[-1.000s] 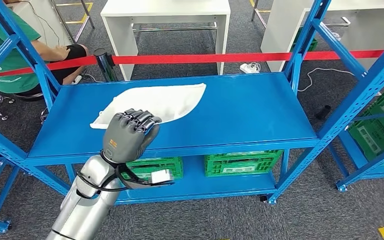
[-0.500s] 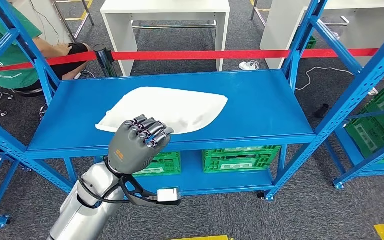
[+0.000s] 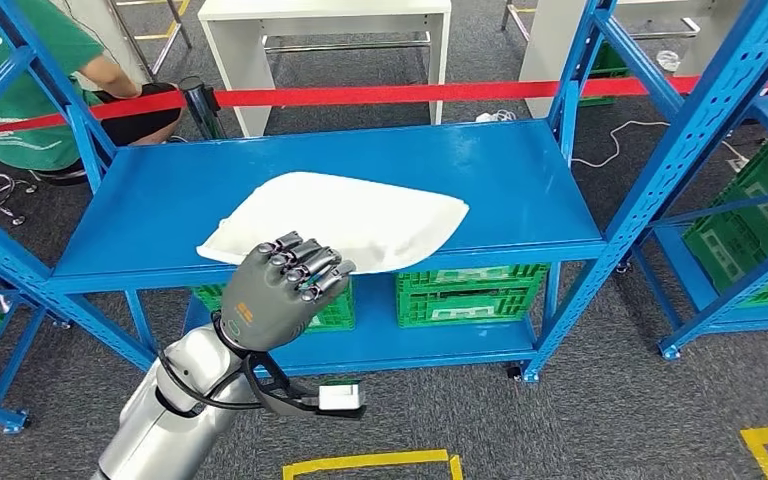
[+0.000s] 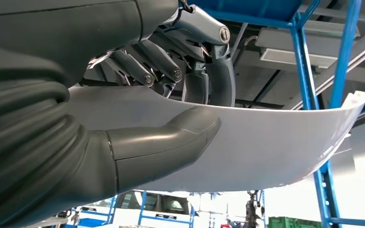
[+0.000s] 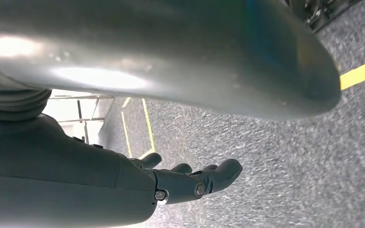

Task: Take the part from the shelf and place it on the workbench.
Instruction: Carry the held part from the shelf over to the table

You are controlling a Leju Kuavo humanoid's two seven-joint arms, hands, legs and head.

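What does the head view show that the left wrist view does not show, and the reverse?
Head view alone: the blue shelf under the white part, green crates on the lower level, a red barrier tape, and a person sitting at the far left. Left wrist view alone: the thumb pressing the part's underside, with the fingers on the other face. Both: the left robot hand gripping the white part.

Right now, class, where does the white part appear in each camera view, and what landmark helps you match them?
Head view: white part at centre, over the blue shelf's front edge, held by the left robot hand.
Left wrist view: white part fills the middle, thumb across it.
Right wrist view: not in it.
Shared landmark: the left robot hand.
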